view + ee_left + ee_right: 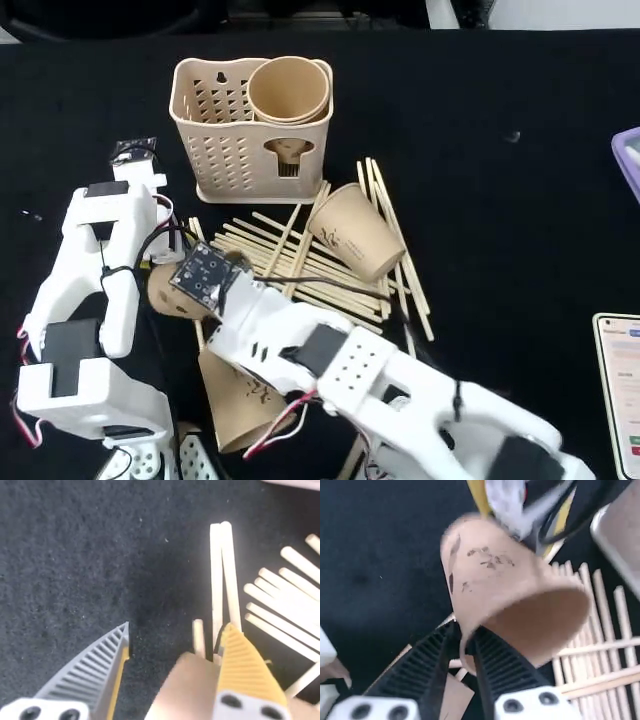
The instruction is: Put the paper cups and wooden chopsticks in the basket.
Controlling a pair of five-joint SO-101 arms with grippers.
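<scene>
My right gripper (465, 630) is shut on the rim of a tan paper cup (505, 600), which lies on its side at the table's left (165, 290). My left gripper (177, 632) stands open right beside that cup (187, 685), its yellow finger (240, 655) against the cup wall. Wooden chopsticks (300, 265) lie scattered in the middle (222, 575). A second cup (355, 235) rests on them on its side. A third cup (240, 405) lies under the right arm near the front. The beige basket (225, 150) stands at the back with two stacked cups (290, 88) inside.
A black cloth covers the table. A phone-like device (620, 390) lies at the right edge, and a purple container (628, 155) pokes in farther back on the right. The left arm body crowds the front left, and the right one reaches in from the front right.
</scene>
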